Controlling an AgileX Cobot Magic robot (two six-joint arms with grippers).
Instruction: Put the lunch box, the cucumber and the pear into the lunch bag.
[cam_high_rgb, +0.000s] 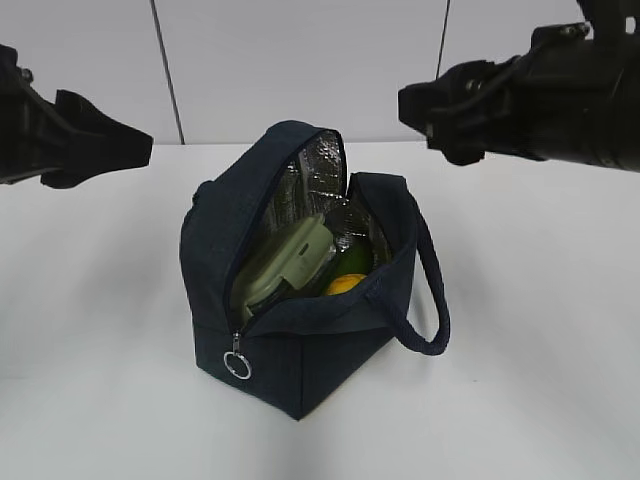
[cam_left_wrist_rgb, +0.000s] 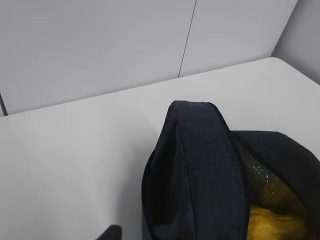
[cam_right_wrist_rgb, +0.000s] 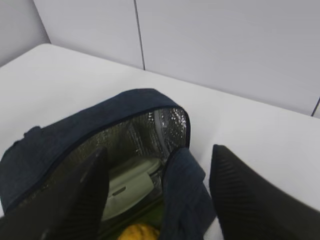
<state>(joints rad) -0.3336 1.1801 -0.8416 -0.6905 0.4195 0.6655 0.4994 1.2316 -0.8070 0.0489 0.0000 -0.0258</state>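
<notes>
Left gripper (cam_high_rgb: 140, 145): matte black, raised clear of the white table (cam_high_rgb: 90, 320), left of the bag. Nothing between its fingers in the exterior view; the left wrist view shows only a dark fingertip sliver at the bottom edge, so the jaws stand about half open and empty.

Lunch bag (cam_high_rgb: 260, 340): boxy dark navy woven fabric, upright at table centre, zipper undone, top gaping. Crinkled silver foil lining (cam_high_rgb: 320, 175) shows on the raised flap. Metal ring pull (cam_high_rgb: 238, 366) hangs at the front corner. Rounded loop handle (cam_high_rgb: 430, 300) droops off the right side.

Inside the bag:
- lunch box (cam_high_rgb: 290, 262): pale sage-green lid, rounded corners, smooth plastic, tilted against the left wall.
- cucumber (cam_high_rgb: 352, 255): smooth dark green, only a short part visible just right of the lunch box.
- pear (cam_high_rgb: 345, 286): lumpy yellow, low at the front, partly hidden by the bag rim. Stem not visible.

Right gripper (cam_high_rgb: 425, 110): matte black, up and right of the bag, not touching it. Right wrist view shows its two ribbed fingers (cam_right_wrist_rgb: 240, 195) spread wide over the opening, holding nothing.
</notes>
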